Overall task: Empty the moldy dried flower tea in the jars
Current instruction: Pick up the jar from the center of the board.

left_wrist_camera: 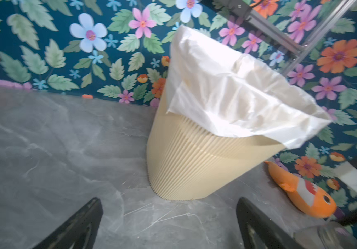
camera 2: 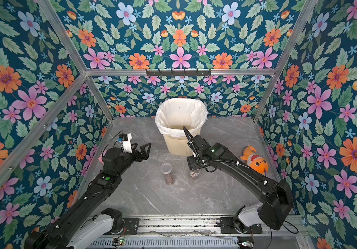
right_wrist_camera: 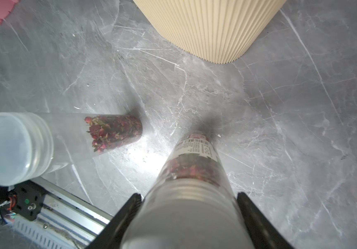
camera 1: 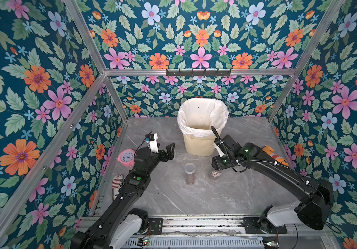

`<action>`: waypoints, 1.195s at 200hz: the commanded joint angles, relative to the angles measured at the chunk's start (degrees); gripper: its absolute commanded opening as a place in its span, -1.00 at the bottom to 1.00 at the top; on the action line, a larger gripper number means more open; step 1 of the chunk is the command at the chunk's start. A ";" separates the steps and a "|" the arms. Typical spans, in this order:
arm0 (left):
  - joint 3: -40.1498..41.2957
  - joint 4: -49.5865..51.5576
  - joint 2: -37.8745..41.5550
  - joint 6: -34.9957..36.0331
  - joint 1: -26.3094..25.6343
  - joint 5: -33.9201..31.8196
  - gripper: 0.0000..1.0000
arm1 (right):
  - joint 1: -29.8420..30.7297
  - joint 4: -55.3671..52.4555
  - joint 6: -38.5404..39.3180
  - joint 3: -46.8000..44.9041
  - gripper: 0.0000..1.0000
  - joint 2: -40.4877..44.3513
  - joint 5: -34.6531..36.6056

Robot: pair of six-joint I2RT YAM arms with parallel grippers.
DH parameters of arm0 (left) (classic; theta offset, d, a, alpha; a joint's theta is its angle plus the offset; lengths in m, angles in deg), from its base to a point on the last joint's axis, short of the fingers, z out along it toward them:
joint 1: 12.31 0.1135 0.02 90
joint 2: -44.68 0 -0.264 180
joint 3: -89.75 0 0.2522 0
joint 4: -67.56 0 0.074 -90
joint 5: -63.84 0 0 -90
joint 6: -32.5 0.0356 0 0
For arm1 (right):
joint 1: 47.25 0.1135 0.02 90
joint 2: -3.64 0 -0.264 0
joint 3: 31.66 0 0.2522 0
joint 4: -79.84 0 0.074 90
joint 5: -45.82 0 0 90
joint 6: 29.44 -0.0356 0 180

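Left claw (left_wrist_camera: 169, 200) gapes wide; right claw (right_wrist_camera: 188, 195) grips the labelled jar (right_wrist_camera: 194, 168), bin (right_wrist_camera: 205, 32) just behind.

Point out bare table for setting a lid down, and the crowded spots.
Bare: front strip from rail up to clear jar and labelled jar; also back corners either side of bin. Crowded: centre, right gripper around labelled jar; toy at right; clock at left.

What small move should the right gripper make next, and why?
Probably lift the labelled jar with the right gripper: its fingers grip the jar near the lid, and the jar stands upright on the table, lid on.
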 commanded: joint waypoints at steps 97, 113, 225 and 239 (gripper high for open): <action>-11.23 -8.28 -17.47 33.35 -23.47 15.49 0.99 | -12.99 -10.93 5.28 5.44 0.22 11.84 -16.65; -13.20 -8.08 -20.85 34.89 -25.13 17.47 0.99 | -13.53 -11.07 5.43 6.20 0.22 11.69 -18.00; -20.50 -5.44 -31.06 32.28 -29.35 31.04 0.97 | -13.62 -4.89 2.93 5.44 0.18 11.04 -26.26; -20.15 -7.75 -31.64 30.66 -29.43 31.85 0.91 | -13.62 -3.83 2.30 5.05 0.18 10.95 -27.42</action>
